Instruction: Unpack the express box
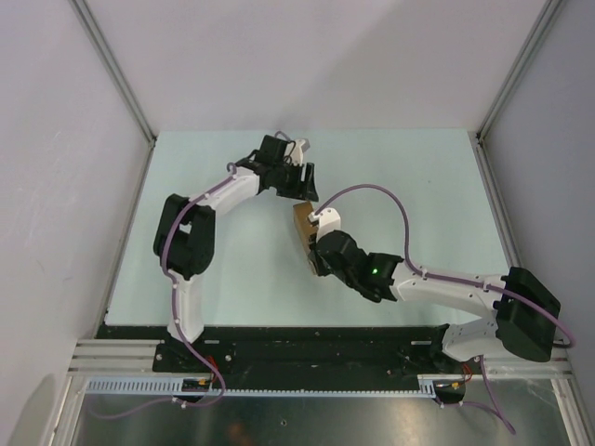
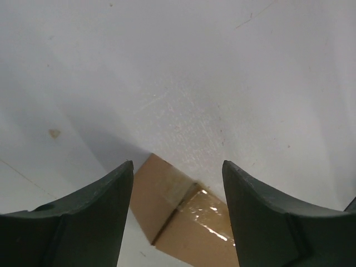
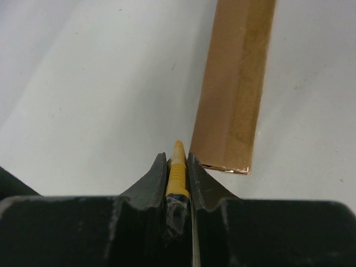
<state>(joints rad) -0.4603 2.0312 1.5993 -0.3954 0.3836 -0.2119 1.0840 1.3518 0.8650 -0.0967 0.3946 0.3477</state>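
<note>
The express box [image 1: 301,223] is a small brown cardboard box in the middle of the table, partly hidden by the right wrist. In the left wrist view its taped end [image 2: 183,217] lies between and below my open left gripper [image 2: 177,169], which hovers over it empty. In the right wrist view the box [image 3: 236,83] stands just right of my right gripper [image 3: 177,158], which is shut on a yellow utility knife [image 3: 177,169] whose tip pokes past the fingertips. My left gripper [image 1: 302,181] sits just beyond the box, my right gripper [image 1: 316,246] just in front of it.
The pale table [image 1: 418,186] is walled by white panels left, right and behind. The arm bases and a black rail [image 1: 307,348] run along the near edge. A purple cable [image 1: 390,200] loops above the right arm.
</note>
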